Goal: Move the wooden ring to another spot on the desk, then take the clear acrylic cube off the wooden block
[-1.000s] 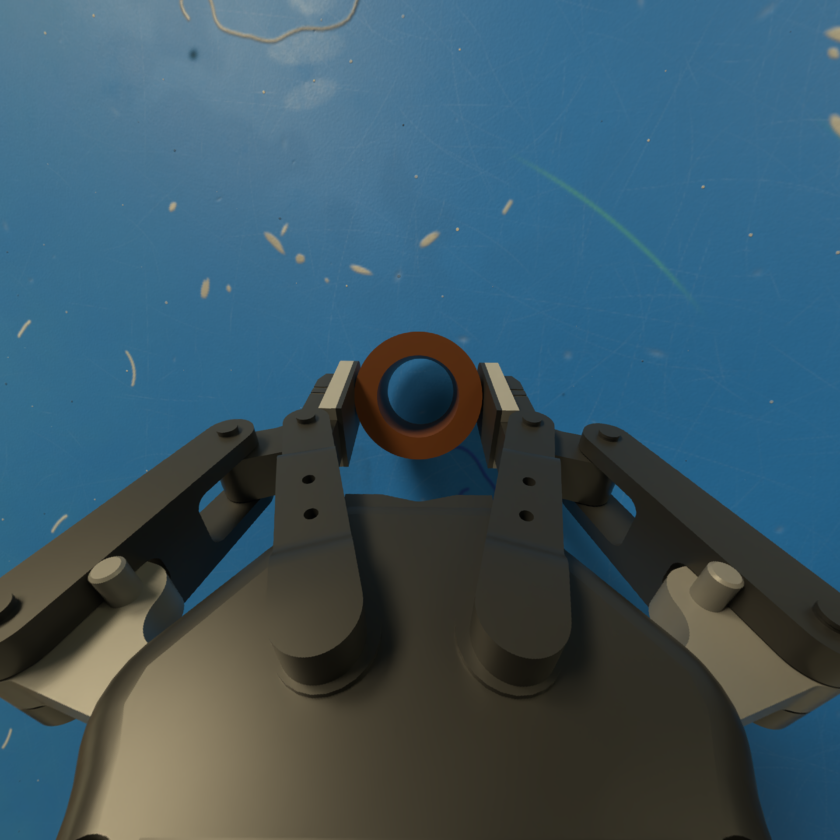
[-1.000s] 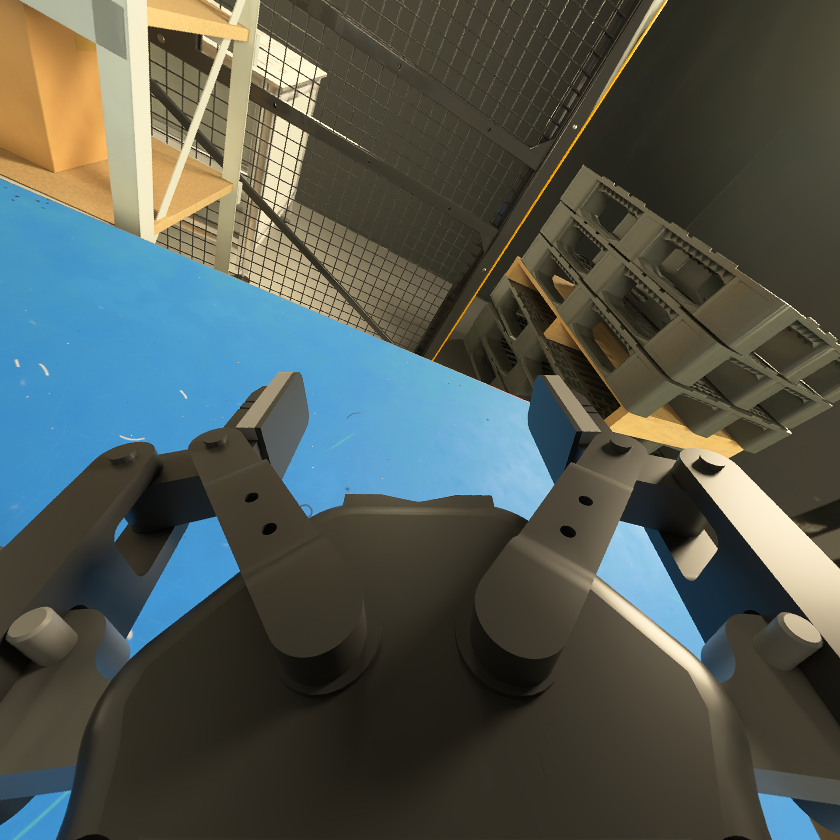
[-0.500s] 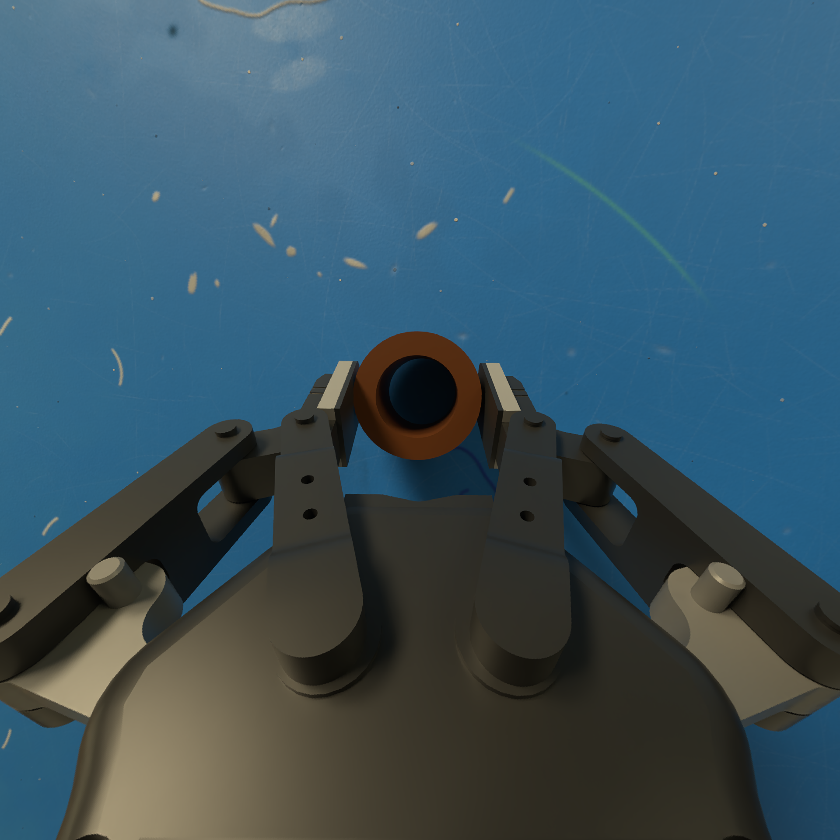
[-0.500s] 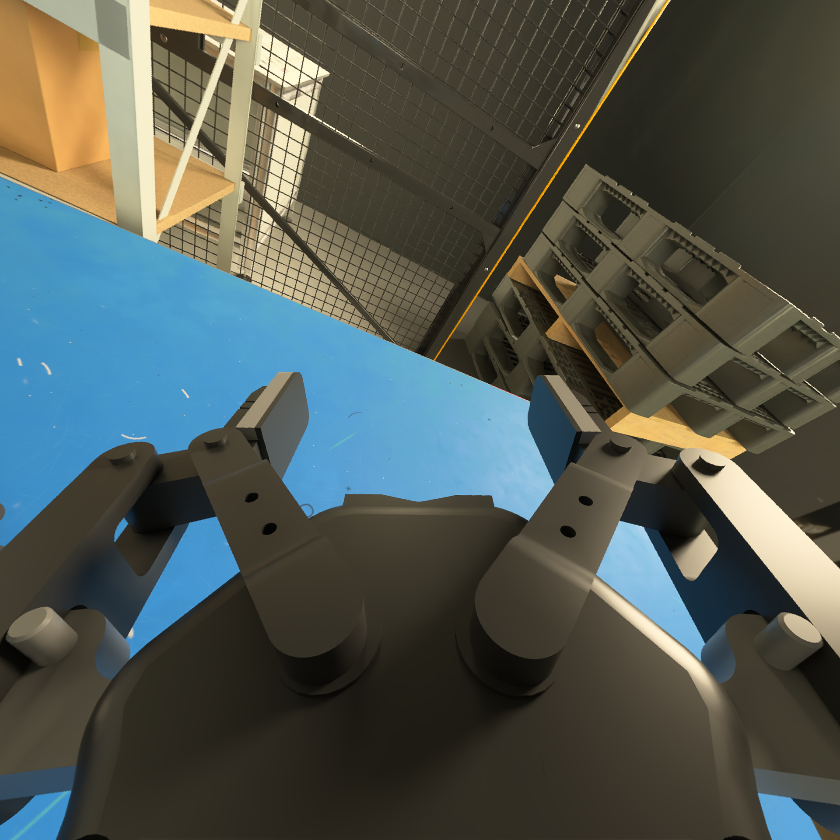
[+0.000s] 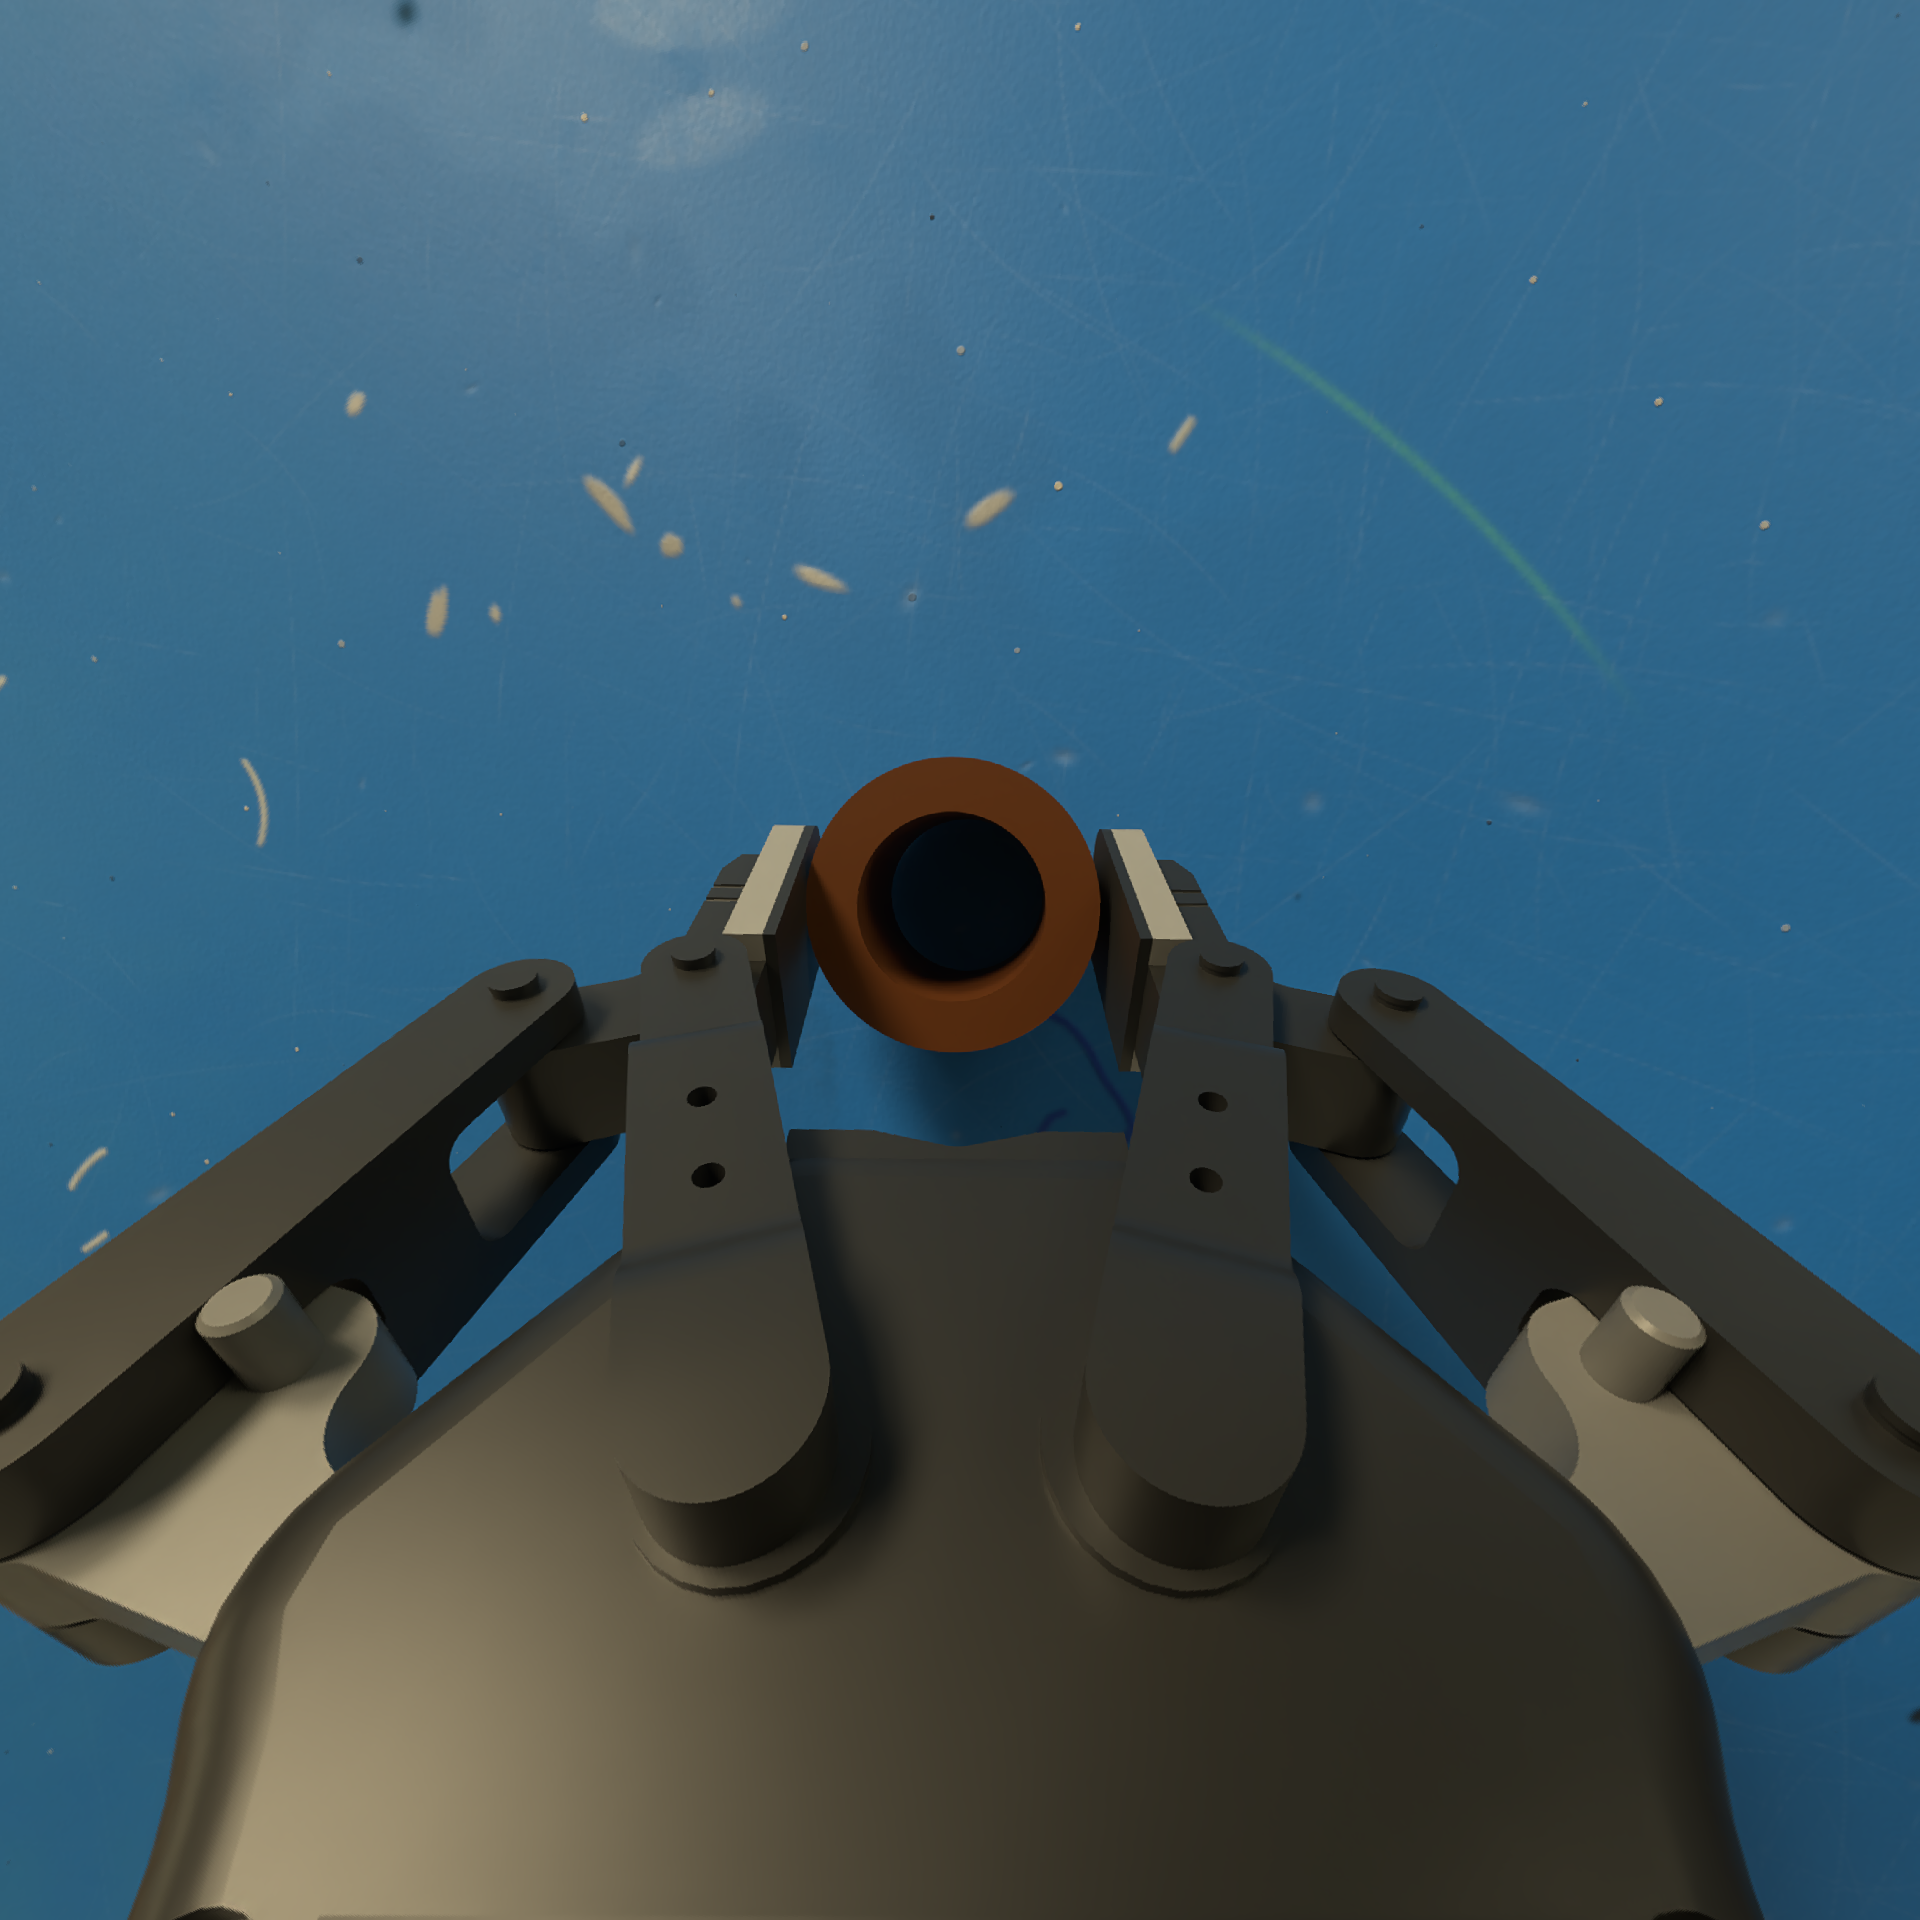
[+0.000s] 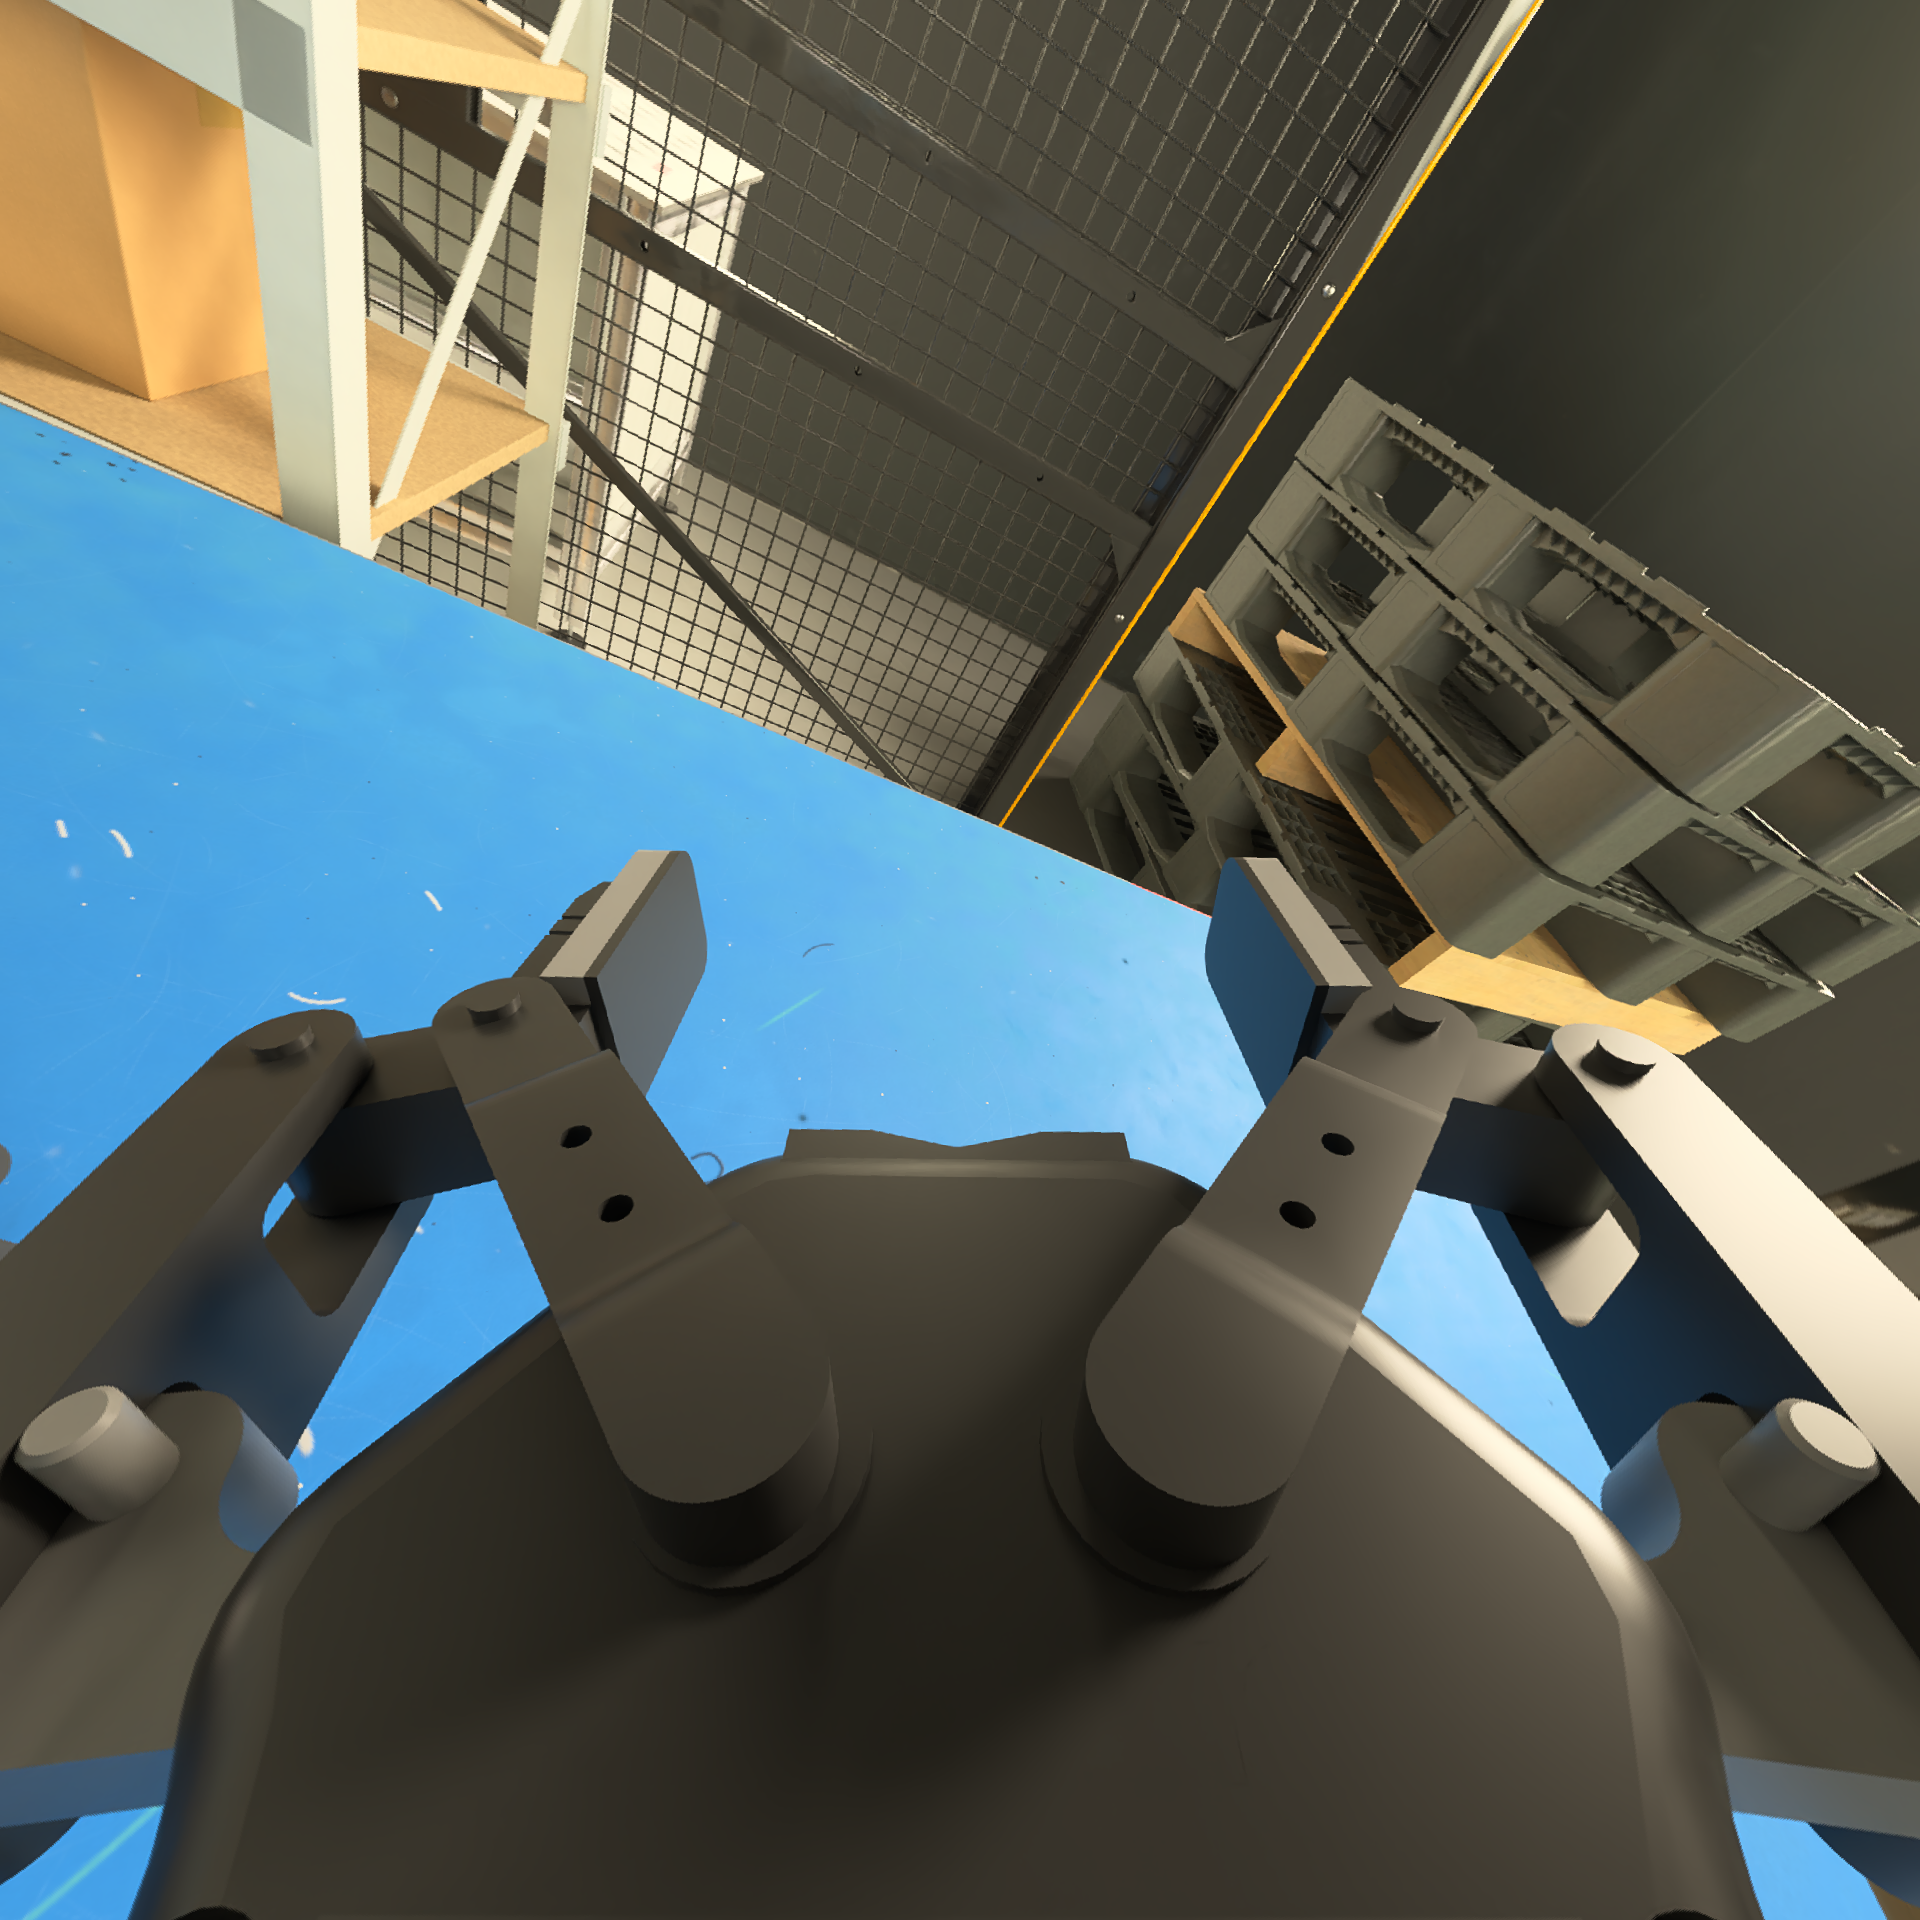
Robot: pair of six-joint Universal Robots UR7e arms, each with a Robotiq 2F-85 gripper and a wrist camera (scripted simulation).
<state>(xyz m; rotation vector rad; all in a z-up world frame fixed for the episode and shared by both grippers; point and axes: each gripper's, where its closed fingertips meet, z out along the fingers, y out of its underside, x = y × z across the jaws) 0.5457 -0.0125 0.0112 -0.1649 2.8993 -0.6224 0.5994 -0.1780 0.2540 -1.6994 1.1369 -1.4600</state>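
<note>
L wrist view: L gripper pinching the wooden ring, one pad on each side. L pad touches ring at its 9 o'clock, R pad at its 3 o'clock. Ring reddish-brown, bore faces the cam, reads dark inside. Ring sits just above frame centre, w/ blue desk all around it; can't tell from this view whether ring touches the desk or is held clear of it. Desk surface scuffed: pale flecks at 11 o'clock from ring, curved pale mark near 9 o'clock edge of frame, thin green streak at 1–2 o'clock.

R wrist view: R gripper spread wide, nothing btwn the fingers. L finger and R finger well apart. Cam tilted; blue desk fills 9 o'clock side. Shelving w/ wood boards at 10–11 o'clock, tan box on it. Wire mesh fence at 12 o'clock. Stack of grey pallets at 2–3 o'clock, beyond desk edge.

Acrylic cube and wooden block: not visible in either view.
</note>
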